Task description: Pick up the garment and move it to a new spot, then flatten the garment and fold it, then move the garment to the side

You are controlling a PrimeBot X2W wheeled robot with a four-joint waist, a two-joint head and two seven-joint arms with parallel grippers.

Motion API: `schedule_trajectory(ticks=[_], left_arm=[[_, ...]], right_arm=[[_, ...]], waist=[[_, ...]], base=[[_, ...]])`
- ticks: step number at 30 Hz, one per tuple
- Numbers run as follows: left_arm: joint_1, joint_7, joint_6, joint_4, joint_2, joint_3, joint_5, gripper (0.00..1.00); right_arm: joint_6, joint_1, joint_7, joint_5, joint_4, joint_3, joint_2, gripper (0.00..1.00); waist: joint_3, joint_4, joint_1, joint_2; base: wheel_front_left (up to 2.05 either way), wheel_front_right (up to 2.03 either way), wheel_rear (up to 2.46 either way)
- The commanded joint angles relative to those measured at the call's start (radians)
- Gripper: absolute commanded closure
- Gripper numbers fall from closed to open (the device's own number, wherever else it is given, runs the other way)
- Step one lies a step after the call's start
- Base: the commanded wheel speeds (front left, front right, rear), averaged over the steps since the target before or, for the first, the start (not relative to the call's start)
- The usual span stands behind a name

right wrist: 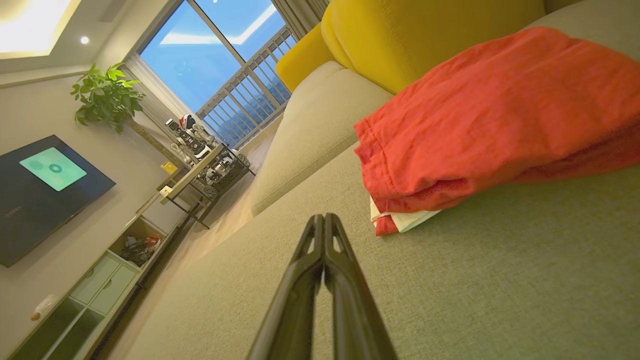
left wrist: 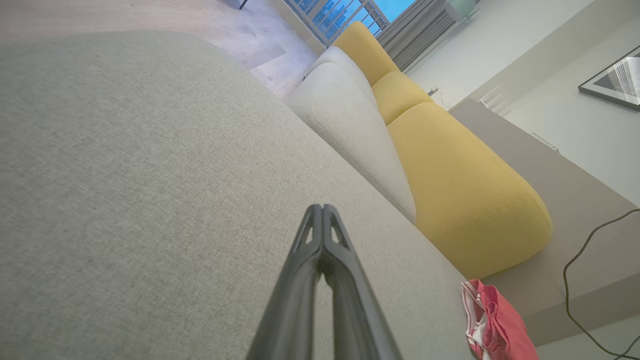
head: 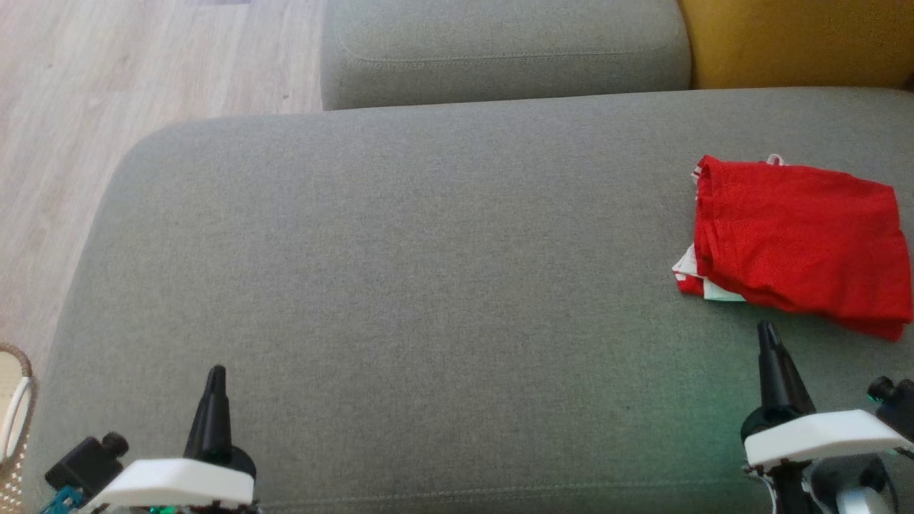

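Note:
The garment (head: 798,246) is red with a bit of white trim, folded into a compact stack at the right side of the grey sofa seat (head: 428,285). It also appears in the right wrist view as the garment (right wrist: 495,120), just beyond and to the right of the fingertips, and small at the lower right as the garment (left wrist: 492,322) in the left wrist view. My right gripper (head: 766,330) is shut and empty, its tip just short of the stack's near edge. My left gripper (head: 216,373) is shut and empty at the lower left, far from the garment.
A grey back cushion (head: 500,50) and a yellow cushion (head: 800,39) lie beyond the seat. Wood floor (head: 107,86) runs along the left. A woven basket (head: 14,421) stands at the lower left edge. A TV, shelf unit and plant show in the right wrist view.

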Motion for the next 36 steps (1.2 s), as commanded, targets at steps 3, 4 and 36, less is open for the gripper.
schedule_trajectory(ticks=[3,4,36], left_arm=[[-0.065,0.015,-0.003,-0.026,0.016,0.026,-0.051,1.00],[-0.067,0.018,-0.003,-0.025,0.016,0.027,-0.061,1.00],[-0.129,0.108,-0.005,0.005,0.020,0.065,-0.376,1.00]], right_arm=[[0.000,-0.063,0.013,0.058,-0.028,0.005,-0.009,1.00],[0.000,-0.064,0.016,0.069,-0.027,0.005,-0.009,1.00],[0.000,-0.094,0.109,0.426,-0.002,0.005,-0.013,1.00]], waist=[[0.001,-0.002,0.0000,0.0000],[0.001,-0.003,0.0000,0.0000],[0.011,-0.023,-0.0001,0.0000]], base=[[0.00,0.00,0.00],[0.00,0.00,0.00],[0.00,0.00,0.00]])
